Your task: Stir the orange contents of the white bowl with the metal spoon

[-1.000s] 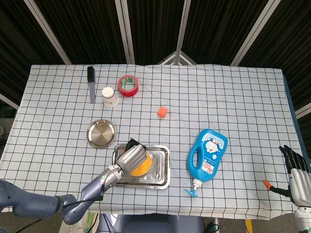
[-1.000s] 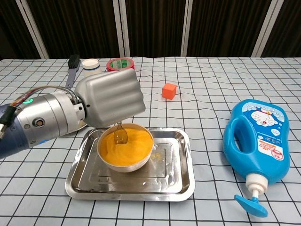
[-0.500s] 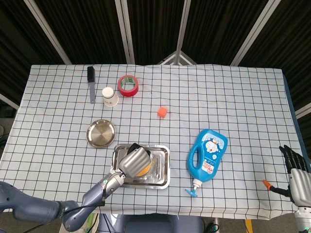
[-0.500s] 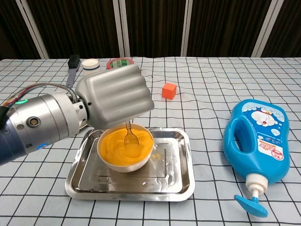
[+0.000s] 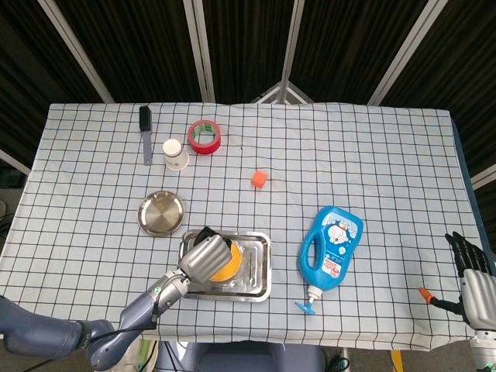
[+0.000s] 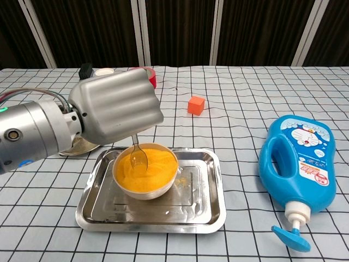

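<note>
A white bowl (image 6: 145, 188) of orange contents (image 6: 155, 164) stands in the left part of a steel tray (image 6: 204, 210). My left hand (image 6: 114, 107) hovers just over the bowl's left rear side and grips the metal spoon (image 6: 138, 156), whose tip dips into the orange. In the head view the left hand (image 5: 204, 255) covers most of the bowl (image 5: 228, 269). My right hand (image 5: 470, 273) hangs past the table's right front corner, far from the tray, fingers apart and holding nothing.
A blue detergent bottle (image 6: 299, 158) lies right of the tray (image 5: 257, 282). An orange cube (image 6: 196, 105) sits behind it. Further left in the head view are a small steel plate (image 5: 161, 212), a paper cup (image 5: 175, 154), a red tape roll (image 5: 204, 136) and a black brush (image 5: 145, 131).
My left hand has shifted left and a little back, carrying the spoon from the bowl's middle toward its left side. The right hand has not moved.
</note>
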{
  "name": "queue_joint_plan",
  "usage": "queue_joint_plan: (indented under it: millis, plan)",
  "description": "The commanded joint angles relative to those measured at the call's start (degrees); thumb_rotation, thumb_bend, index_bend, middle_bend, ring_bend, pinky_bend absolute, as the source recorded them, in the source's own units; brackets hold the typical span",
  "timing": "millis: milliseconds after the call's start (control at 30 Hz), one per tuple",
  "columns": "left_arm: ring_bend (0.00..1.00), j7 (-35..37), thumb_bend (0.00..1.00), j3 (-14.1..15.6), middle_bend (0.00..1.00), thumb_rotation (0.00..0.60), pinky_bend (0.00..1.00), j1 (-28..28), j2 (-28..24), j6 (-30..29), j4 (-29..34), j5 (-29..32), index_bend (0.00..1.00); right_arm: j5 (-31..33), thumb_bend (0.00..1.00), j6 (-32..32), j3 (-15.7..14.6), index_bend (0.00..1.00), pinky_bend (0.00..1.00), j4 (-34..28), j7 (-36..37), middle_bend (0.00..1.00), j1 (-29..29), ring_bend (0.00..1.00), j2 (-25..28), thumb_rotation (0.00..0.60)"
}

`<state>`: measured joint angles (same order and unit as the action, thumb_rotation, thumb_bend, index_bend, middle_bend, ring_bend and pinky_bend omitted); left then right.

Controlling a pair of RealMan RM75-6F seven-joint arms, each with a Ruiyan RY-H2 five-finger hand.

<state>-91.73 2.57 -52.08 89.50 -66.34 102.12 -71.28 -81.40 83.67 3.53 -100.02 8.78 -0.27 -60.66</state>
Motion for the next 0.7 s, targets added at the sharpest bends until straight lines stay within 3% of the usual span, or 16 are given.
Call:
queue_joint_plan:
  millis: [33, 233, 467, 700]
  plan:
    - [1.0, -0.94, 0.67, 0.02, 1.0, 0.6, 1.0, -0.25, -0.69, 0.3, -1.02, -0.11, 0.85, 0.04, 0.2, -0.01, 0.0, 0.0, 0.0, 0.01, 0.0, 0.0, 0.0, 0.0, 0.0, 0.6]
    - [1.0, -3.57, 0.67, 0.36, 1.0, 0.6, 1.0, -0.93, -1.39, 0.83, -2.12, -1.13, 0.85, 0.1, 0.2, -0.13, 0.02, 0.0, 0.0, 0.05, 0.05, 0.0, 0.04, 0.0, 0.02, 0.6]
    - [1.0, -6.57, 0.67, 1.09, 1.0, 0.6, 1.0, -3.43, -2.42, 3.08, -3.88, -7.21, 0.85, 0.13, 0.2, -0.16, 0.0, 0.0, 0.0, -0.01, 0.11, 0.0, 0.02, 0.0, 0.07, 0.6]
    - [1.0, -8.55, 0.67, 4.57, 1.0, 0.6, 1.0, -5.64, -3.53, 7.89, -5.87, -14.81, 0.85, 0.23, 0.2, -0.06, 0.13, 0.0, 0.0, 0.08, 0.18, 0.0, 0.02, 0.0, 0.06, 0.6]
